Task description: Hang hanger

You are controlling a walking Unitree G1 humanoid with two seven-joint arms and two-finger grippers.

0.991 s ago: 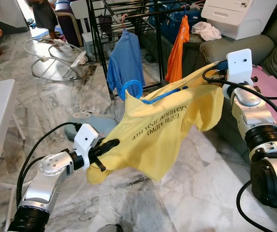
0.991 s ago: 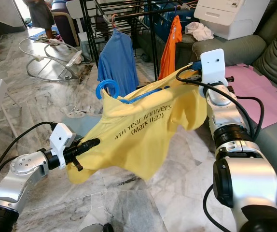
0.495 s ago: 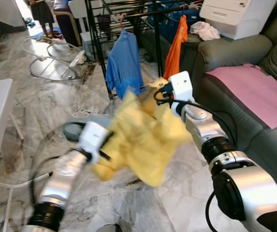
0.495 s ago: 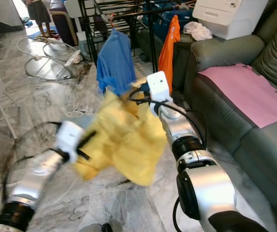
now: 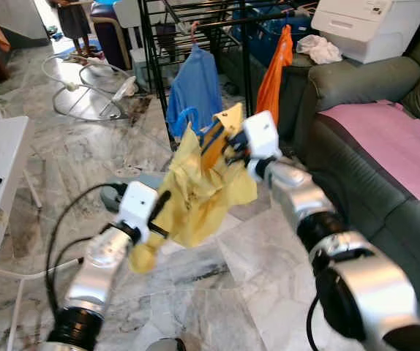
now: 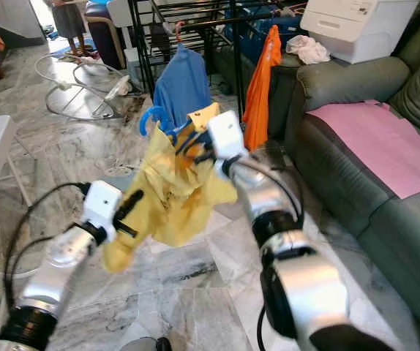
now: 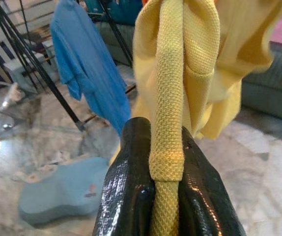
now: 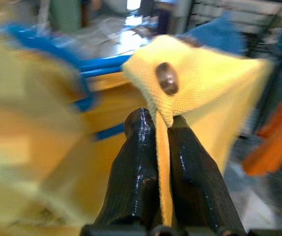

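Mostly blurred by motion. Yellow shirt (image 5: 195, 190) bunched in the air between both arms, hiding much of the blue hanger (image 5: 190, 117) poking out on top. Left gripper (image 7: 166, 147) clamped on a shirt edge, arm raised low. Right gripper (image 8: 156, 129) pinching a fold, reaching higher toward the black drying rack (image 5: 195, 22).

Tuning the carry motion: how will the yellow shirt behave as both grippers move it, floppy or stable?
Likely very floppy: the yellow shirt bunches and sags between the left gripper and the right gripper. Probably light, since thin pinched folds hold it up. Its blue hanger looks loosely seated and might shift.
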